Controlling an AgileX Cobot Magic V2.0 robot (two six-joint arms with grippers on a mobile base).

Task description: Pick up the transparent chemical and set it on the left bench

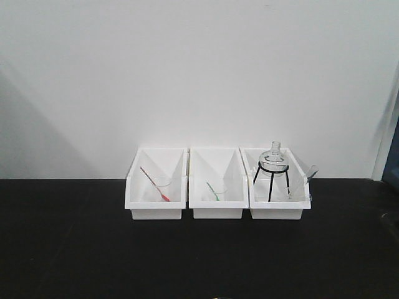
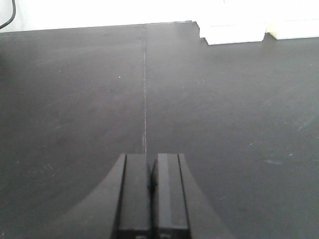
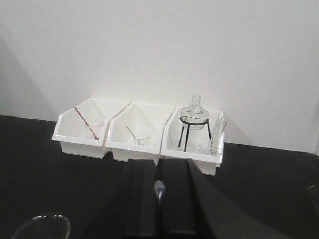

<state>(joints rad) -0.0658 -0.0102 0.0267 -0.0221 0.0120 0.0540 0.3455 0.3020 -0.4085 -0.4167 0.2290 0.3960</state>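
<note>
Whitish dropper tip of the transparent chemical [image 3: 158,188] shows between jaws — black left bench [image 1: 75,249] lies ahead.

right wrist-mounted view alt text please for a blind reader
Black jaws of the right gripper, closed on a small translucent whitish tip, face three white plastic bins on a matte black worktop. Left to right, the bins hold a red-stick glass beaker, a green-stick glass beaker, and a round glass flask on a black tripod. A clear glass rim shows lower left.
</note>
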